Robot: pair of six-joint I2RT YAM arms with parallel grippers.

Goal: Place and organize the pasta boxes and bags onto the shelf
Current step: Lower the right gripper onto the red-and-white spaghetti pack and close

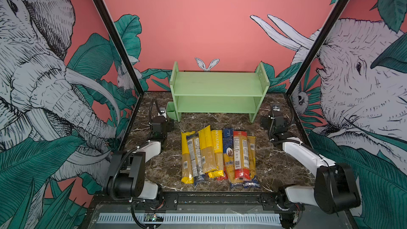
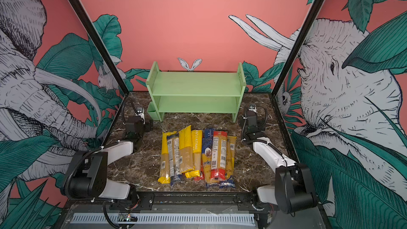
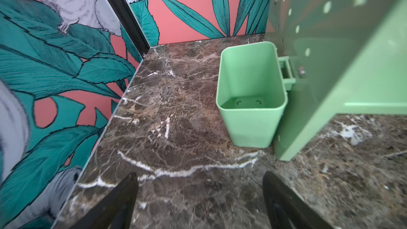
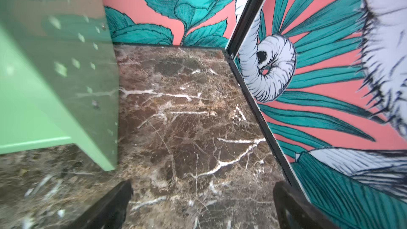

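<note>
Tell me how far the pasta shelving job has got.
Done: nothing. Both tiers of the shelf are bare. In hand: nothing. The left gripper and right gripper are open and empty, low beside the shelf's feet. Left: all the pasta packs, which lie overlapping on the table in front of the shelf.

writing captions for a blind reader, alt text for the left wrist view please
An empty pale green cup clipped to the holed side panel of a green shelf standing on a dark marbled tabletop. The black fingers of the left gripper stand apart in the foreground, holding nothing; leafy pink wallpaper behind.
</note>
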